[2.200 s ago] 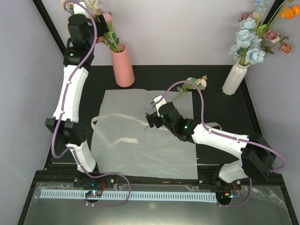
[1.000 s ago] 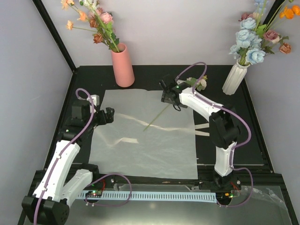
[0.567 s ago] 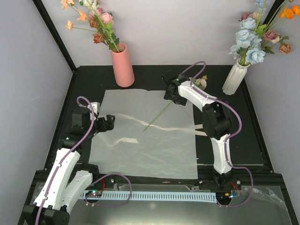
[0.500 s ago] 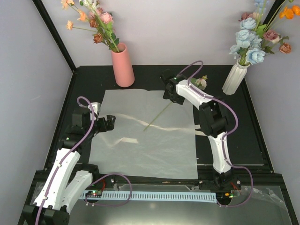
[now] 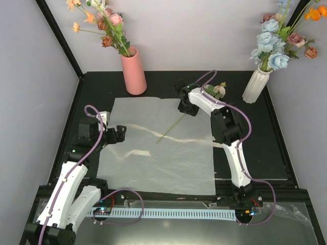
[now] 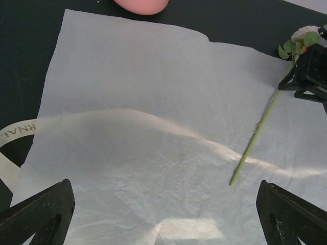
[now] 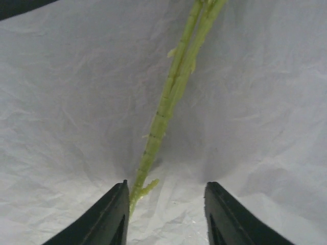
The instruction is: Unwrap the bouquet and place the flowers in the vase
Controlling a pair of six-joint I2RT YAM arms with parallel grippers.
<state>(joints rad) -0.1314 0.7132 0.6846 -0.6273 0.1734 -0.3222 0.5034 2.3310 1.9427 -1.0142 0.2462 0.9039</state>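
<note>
Pink vase [image 5: 135, 74] stands upright at the back left, with pink, peach and cream flowers [image 5: 104, 23] leaning out of it. One more flower [image 7: 159, 116] lies flat across the opened cream paper [image 5: 153, 158], green stem slanting, bloom past the paper's far right corner

The right wrist view cuts the flower stem [image 7: 164, 102] off at its top edge, and we cannot tell whether the right hand [image 7: 166, 206] touches it. The left wrist view shows us only the base of the vase [image 6: 141, 4].

"RNAL" on cream ribbon [image 6: 15, 133] (rest hidden)
</note>
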